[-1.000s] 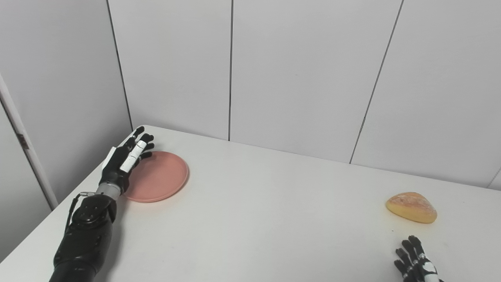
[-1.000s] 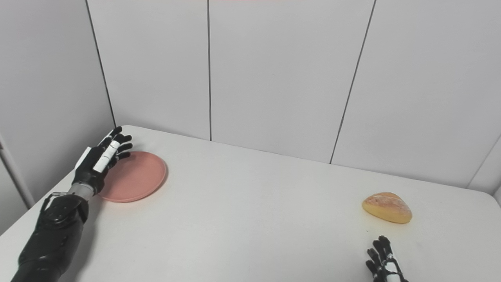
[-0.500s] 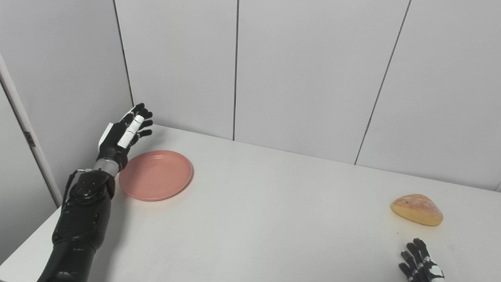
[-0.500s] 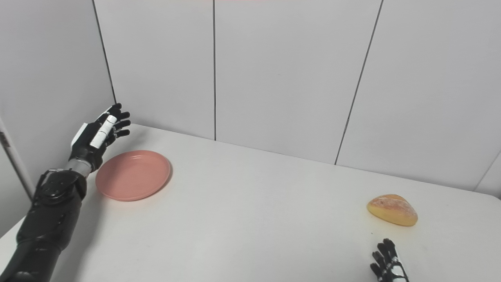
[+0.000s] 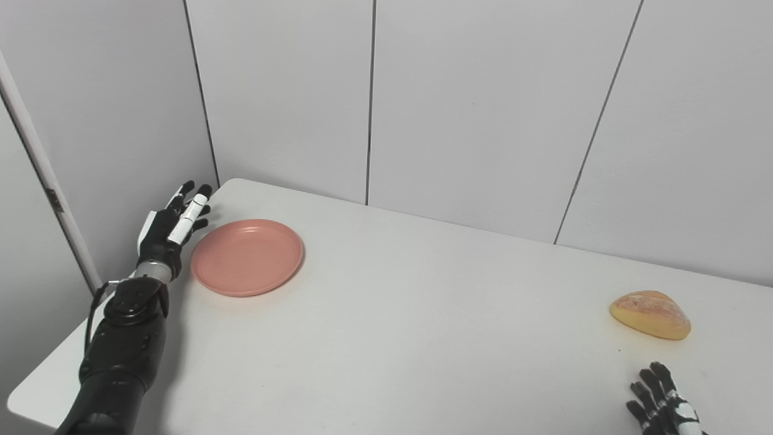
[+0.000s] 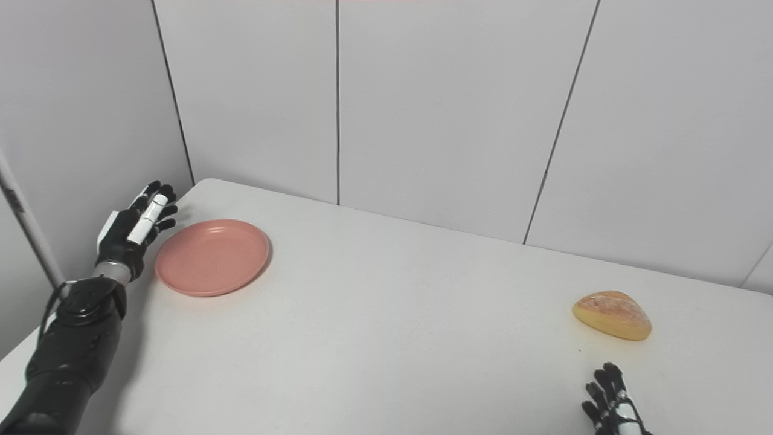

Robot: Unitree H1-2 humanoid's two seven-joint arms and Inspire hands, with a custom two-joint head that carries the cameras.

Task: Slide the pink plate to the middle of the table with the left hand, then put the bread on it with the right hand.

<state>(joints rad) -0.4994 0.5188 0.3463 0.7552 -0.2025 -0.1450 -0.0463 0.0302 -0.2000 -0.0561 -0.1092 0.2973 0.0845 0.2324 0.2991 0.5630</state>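
The left hand (image 6: 134, 226) is hovering at the far left edge of the white table (image 6: 386, 338), its fingers (image 6: 158, 203) extended and spread apart, holding nothing. Just to the right of this hand, the pink plate (image 6: 212, 257) is lying flat on the tabletop, its near-left rim sitting close beside the hand; whether they are touching cannot be told. The black forearm is reaching up from the bottom left corner. The right hand (image 6: 614, 409) is showing only partly at the bottom edge, fingers apart and pointing upward. The bread (image 6: 612, 315) is resting just beyond this hand, apart from it, and well apart from the plate.
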